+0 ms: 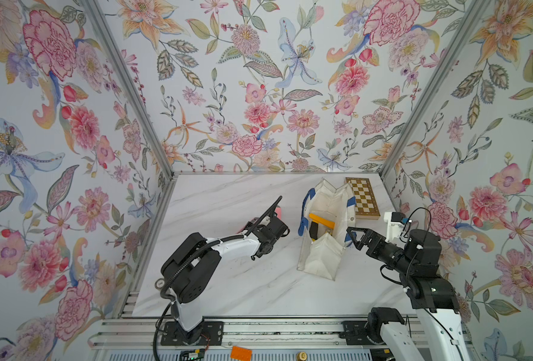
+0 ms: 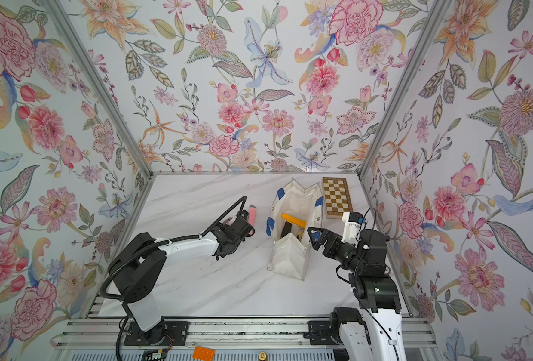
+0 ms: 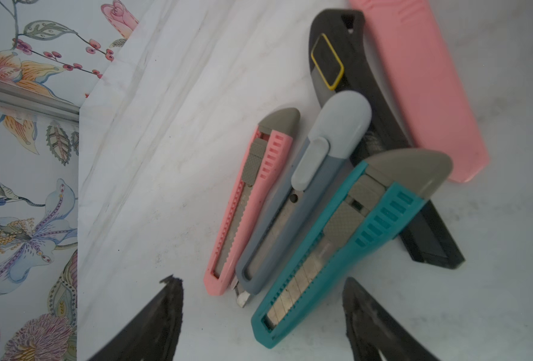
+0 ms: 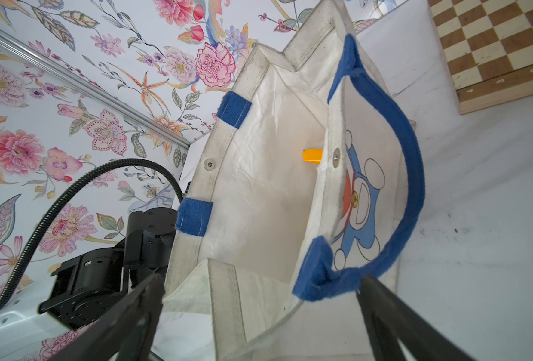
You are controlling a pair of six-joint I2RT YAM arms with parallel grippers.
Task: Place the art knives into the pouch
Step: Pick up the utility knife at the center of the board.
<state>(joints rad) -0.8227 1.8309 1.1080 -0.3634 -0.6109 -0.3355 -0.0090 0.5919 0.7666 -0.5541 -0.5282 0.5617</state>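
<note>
holding a yellow item (image 1: 321, 221), the pouch (image 1: 319, 262) stands open; both jaws gape empty.

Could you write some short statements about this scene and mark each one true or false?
1. The pouch stands open. True.
2. The chessboard lies inside the pouch. False: it lies on the table, beside the pouch.
3. The left gripper holds the teal knife. False: the knife lies unheld below its open jaws.
4. A yellow object is inside the pouch. True.
5. The right gripper is shut. False: it is open, at the pouch.
</note>
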